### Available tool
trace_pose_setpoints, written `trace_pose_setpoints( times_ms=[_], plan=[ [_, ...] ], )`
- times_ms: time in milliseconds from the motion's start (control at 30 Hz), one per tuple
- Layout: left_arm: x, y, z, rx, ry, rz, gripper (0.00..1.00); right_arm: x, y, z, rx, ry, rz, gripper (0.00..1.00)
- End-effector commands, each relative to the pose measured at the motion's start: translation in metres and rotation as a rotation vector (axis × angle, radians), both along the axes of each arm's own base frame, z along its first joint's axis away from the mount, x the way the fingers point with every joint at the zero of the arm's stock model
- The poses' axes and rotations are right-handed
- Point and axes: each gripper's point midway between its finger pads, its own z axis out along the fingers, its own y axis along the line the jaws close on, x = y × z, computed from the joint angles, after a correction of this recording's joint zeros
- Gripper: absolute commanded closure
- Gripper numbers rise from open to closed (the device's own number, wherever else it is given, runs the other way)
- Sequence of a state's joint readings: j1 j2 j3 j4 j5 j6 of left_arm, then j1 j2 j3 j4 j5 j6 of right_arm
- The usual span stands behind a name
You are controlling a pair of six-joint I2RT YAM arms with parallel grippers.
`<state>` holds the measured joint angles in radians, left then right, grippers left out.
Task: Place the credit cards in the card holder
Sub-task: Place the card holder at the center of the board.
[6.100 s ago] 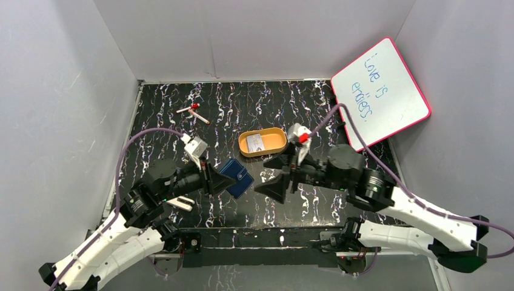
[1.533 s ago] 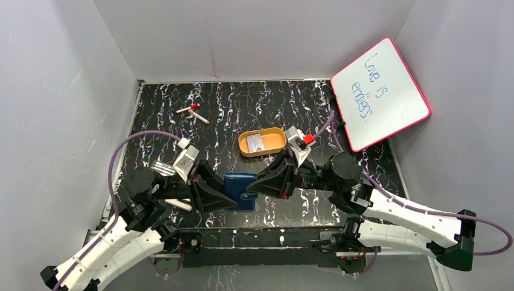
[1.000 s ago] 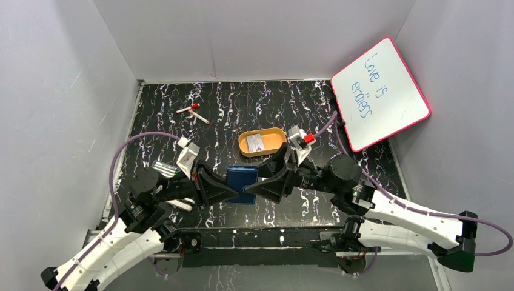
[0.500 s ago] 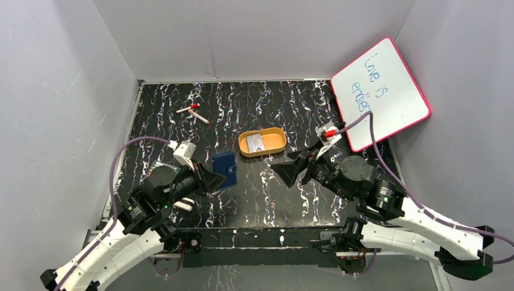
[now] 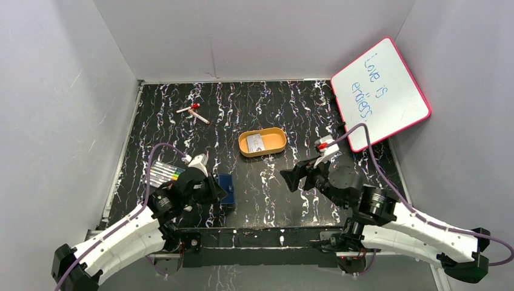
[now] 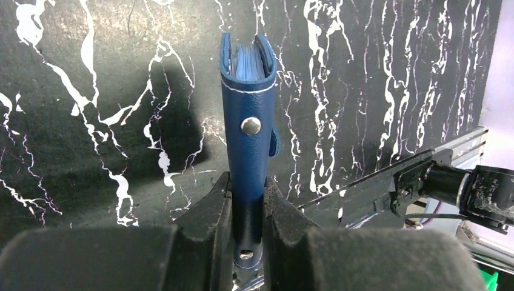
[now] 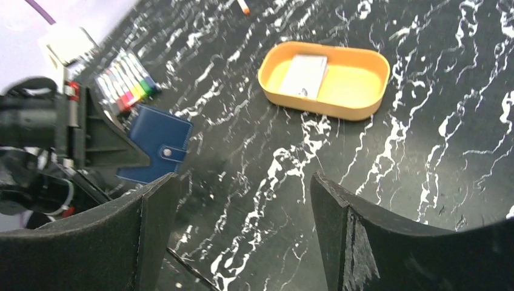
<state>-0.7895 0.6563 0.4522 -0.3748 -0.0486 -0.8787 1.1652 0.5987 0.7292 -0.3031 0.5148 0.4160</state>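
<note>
**Top external:** The left gripper (image 5: 213,189) pinches the card holder (image 5: 226,182) close to the table's (image 5: 267,103) near edge, left of middle, likely to steady it for loading. The right gripper (image 5: 290,177) hangs right of middle, spread wide and empty. It faces the orange tray (image 5: 280,144), where a credit card (image 5: 256,142) lies.

**Left wrist:** The jaws clamp the folded card holder (image 6: 247,121) on edge. Its long axis runs straight out from the gripper, and its slightly parted mouth points away.

**Right wrist:** Nothing sits between the wide jaws. The tray (image 7: 363,66) and card (image 7: 303,76) lie ahead, and the holder (image 7: 154,145) is off to the left.

Bright, even light. The card holder (image 6: 247,130) throws soft shadow toward 9 o'clock; my left fingers (image 6: 203,227) blur at 6 o'clock.
</note>
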Motion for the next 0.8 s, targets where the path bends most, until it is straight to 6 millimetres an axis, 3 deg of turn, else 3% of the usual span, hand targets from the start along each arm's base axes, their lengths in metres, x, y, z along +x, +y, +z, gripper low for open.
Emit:
trace_pose_setpoints(
  times_ms=[0,133,367,500,633,767],
  plan=[
    [0.010,-0.012,0.015,-0.068,-0.051,0.005,1.00,0.007,0.006,0.003,0.082,-0.042,-0.023,0.14],
    [0.011,-0.010,0.005,-0.031,-0.050,-0.002,1.00,0.011,0.010,-0.014,0.015,-0.014,-0.036,0.15],
    [0.017,-0.024,-0.001,-0.049,0.004,0.007,1.00,0.016,-0.004,-0.038,-0.051,0.096,-0.153,0.16],
    [0.019,-0.055,-0.003,-0.151,0.051,-0.053,1.00,0.014,0.000,-0.042,-0.024,0.099,-0.139,0.17],
    [0.028,-0.086,0.015,-0.281,0.017,-0.116,1.00,0.013,0.002,-0.043,-0.011,0.109,-0.128,0.17],
    [0.037,-0.106,0.015,-0.314,0.025,-0.150,1.00,0.010,0.005,-0.044,-0.013,0.121,-0.111,0.17]
  ],
)
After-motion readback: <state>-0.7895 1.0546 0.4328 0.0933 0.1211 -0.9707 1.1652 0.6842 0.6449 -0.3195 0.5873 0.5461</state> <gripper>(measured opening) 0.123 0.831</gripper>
